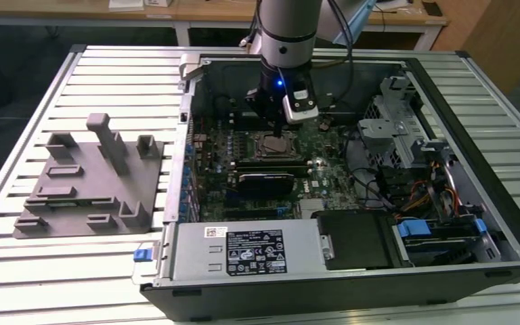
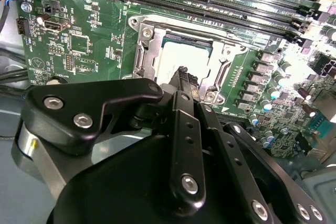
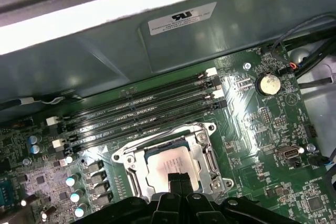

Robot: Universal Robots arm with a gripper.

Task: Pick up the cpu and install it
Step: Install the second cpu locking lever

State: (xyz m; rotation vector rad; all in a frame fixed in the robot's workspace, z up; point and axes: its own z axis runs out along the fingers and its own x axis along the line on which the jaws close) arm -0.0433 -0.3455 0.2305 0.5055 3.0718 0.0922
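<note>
Open computer case (image 1: 477,203) lies on a ribbed metal table (image 1: 25,271) and holds a green motherboard (image 1: 332,176). On the board, the metal-framed socket (image 3: 126,167) contains the cpu (image 3: 168,166), a flat square with a silvery-white top, seated inside the frame in both wrist views (image 2: 176,59). 4 long dark memory slots (image 3: 142,111) run beside the socket. The gripper (image 3: 179,180) stands directly above the cpu, black fingers (image 2: 184,77) pressed together at the tips, clamping nothing. A grey plastic block fixture (image 1: 89,179) with upright posts sits outside the case, toward the exterior view's left.
</note>
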